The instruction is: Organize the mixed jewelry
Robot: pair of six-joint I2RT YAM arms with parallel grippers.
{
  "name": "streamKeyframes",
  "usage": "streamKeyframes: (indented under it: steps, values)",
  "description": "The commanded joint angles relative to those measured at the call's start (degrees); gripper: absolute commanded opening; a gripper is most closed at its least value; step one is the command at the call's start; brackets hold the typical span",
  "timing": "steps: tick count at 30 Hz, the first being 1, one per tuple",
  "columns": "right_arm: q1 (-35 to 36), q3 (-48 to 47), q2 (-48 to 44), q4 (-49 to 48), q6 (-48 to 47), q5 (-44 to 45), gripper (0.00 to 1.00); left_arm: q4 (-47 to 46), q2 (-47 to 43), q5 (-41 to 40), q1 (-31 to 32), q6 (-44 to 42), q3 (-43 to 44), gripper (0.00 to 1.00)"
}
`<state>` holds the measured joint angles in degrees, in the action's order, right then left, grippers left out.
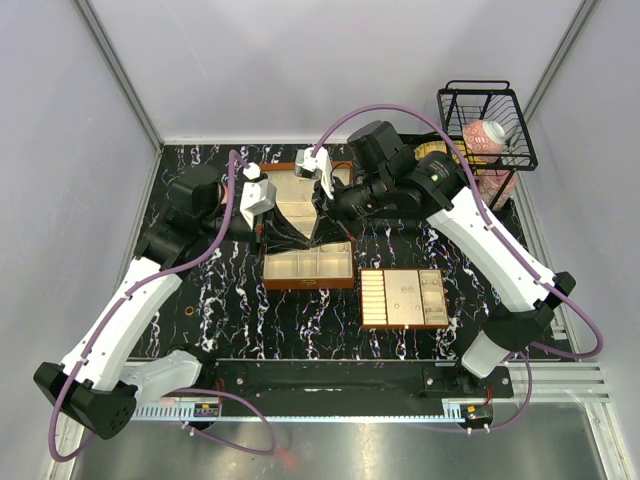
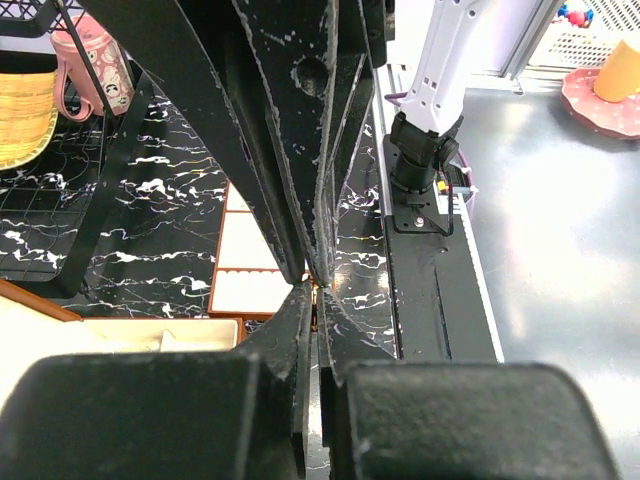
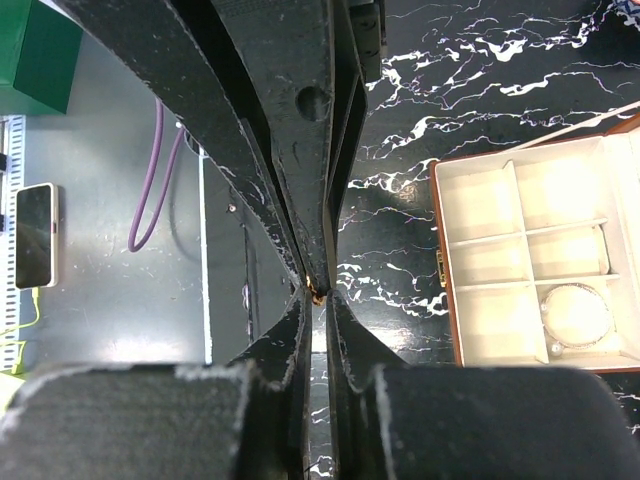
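My left gripper (image 1: 308, 243) and right gripper (image 1: 318, 237) meet tip to tip just above the open brown wooden box (image 1: 308, 281). A tiny coppery-gold piece (image 3: 316, 293) sits pinched where the tips touch; it also shows in the left wrist view (image 2: 318, 286). The left gripper (image 2: 316, 290) has its jaws closed on it. The right gripper (image 3: 318, 294) has its jaws nearly together on the same piece. A silvery wire hoop (image 3: 577, 310) lies in a cream compartment of the box. A tiny coppery ring (image 1: 192, 312) lies on the black marbled table at the left.
The box lid (image 1: 295, 190) stands open behind the grippers. A flat cream compartment tray (image 1: 404, 322) lies to the right of the box. A black wire basket (image 1: 487, 95) with a pink item stands at the back right.
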<state>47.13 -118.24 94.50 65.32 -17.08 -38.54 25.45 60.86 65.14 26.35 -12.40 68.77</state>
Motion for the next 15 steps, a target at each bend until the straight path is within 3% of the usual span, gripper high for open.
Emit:
streamKeyframes:
  steps: [1,2,6,9,15]
  values:
    - [0.2,0.6,-1.2,-3.1,0.4,0.5,0.00,-6.5,-0.3,-0.3,0.2,1.3,0.5,0.08]
    - [0.2,0.7,-1.4,-3.2,0.1,1.0,0.00,-6.4,-0.4,-0.4,0.2,1.3,0.4,0.15]
    - [0.2,1.3,-2.6,-3.0,-0.1,2.7,0.00,-6.3,-0.7,-0.8,-0.2,1.2,0.0,0.30]
    - [0.2,1.8,-3.2,-3.1,-0.2,3.4,0.00,-6.3,-0.9,-1.0,-0.4,1.2,0.0,0.36]
    - [0.2,2.4,-3.5,-3.1,-0.3,2.9,0.00,-6.2,-0.7,-1.8,-0.5,1.1,0.1,0.37]
